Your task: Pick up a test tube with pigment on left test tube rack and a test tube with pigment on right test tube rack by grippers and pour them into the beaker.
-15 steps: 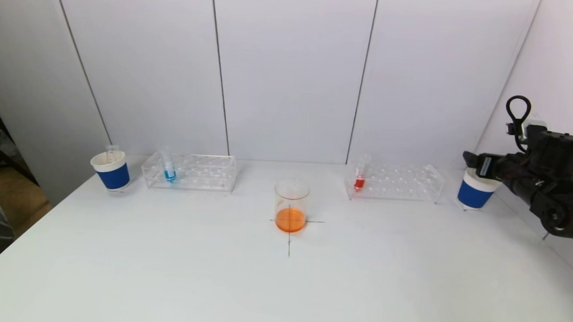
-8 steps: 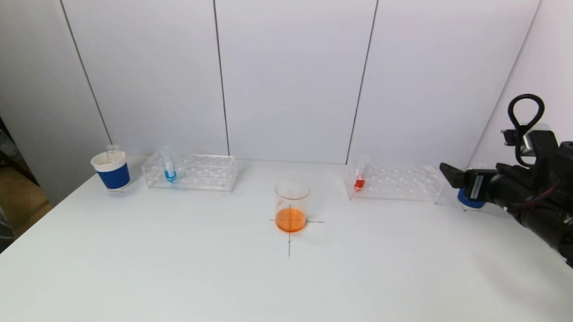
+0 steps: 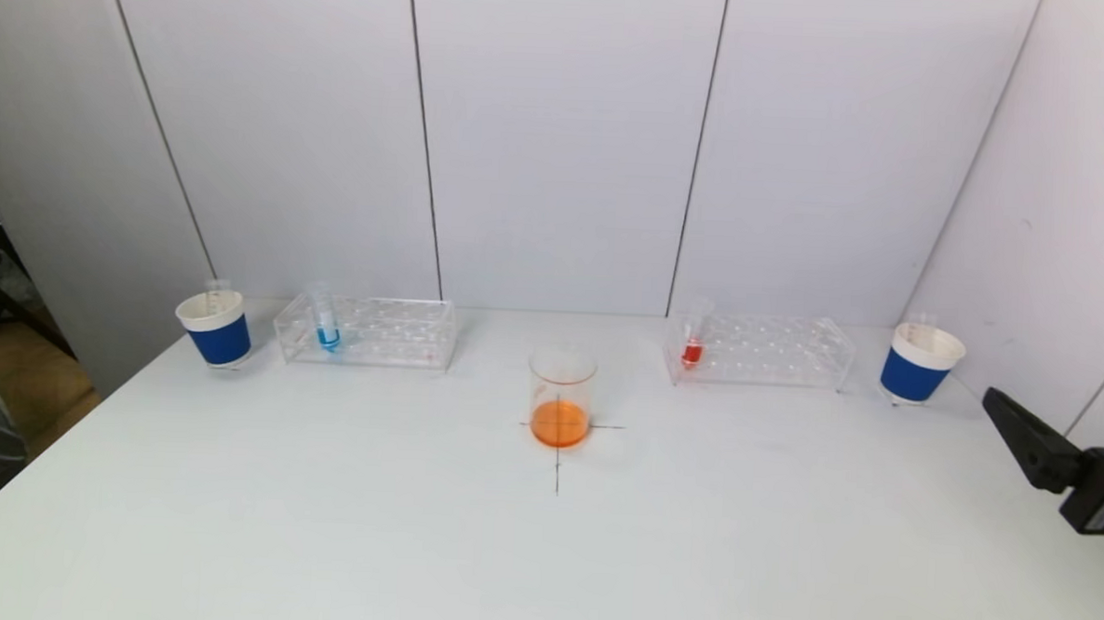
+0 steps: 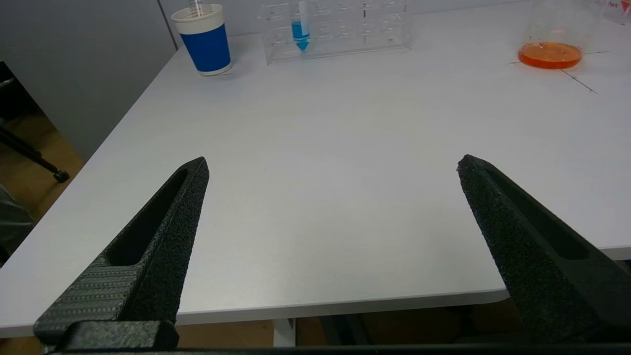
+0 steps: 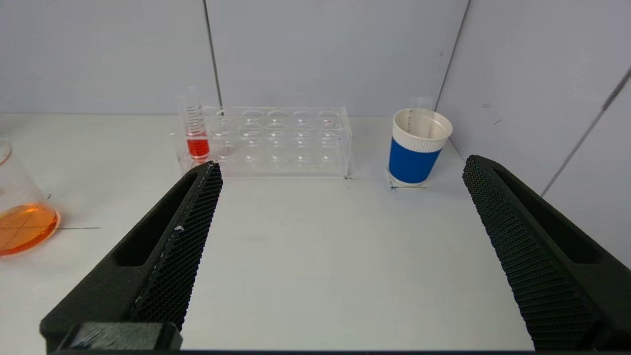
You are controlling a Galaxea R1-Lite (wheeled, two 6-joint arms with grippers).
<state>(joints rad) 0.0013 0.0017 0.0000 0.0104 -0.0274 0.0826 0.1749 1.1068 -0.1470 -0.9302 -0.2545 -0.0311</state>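
A glass beaker point(image 3: 561, 394) with orange liquid stands on a cross mark at the table's middle. The left clear rack point(image 3: 365, 332) holds one tube with blue pigment point(image 3: 327, 323). The right clear rack point(image 3: 760, 352) holds one tube with red pigment point(image 3: 693, 344). My right gripper point(image 5: 342, 163) is open and empty, high at the table's right side, well in front of the right rack point(image 5: 276, 140) and red tube point(image 5: 197, 133); one finger point(image 3: 1022, 433) shows in the head view. My left gripper point(image 4: 333, 159) is open and empty, over the table's near left edge, far from the blue tube point(image 4: 300, 32).
A blue-and-white paper cup point(image 3: 213, 328) with an empty tube stands left of the left rack. Another cup point(image 3: 920, 363) stands right of the right rack, close to the right wall. White walls close the back and right side.
My right arm has drawn back from beside the right cup, towards the front right and higher, and has mostly left the head view. Nothing on the table has moved.
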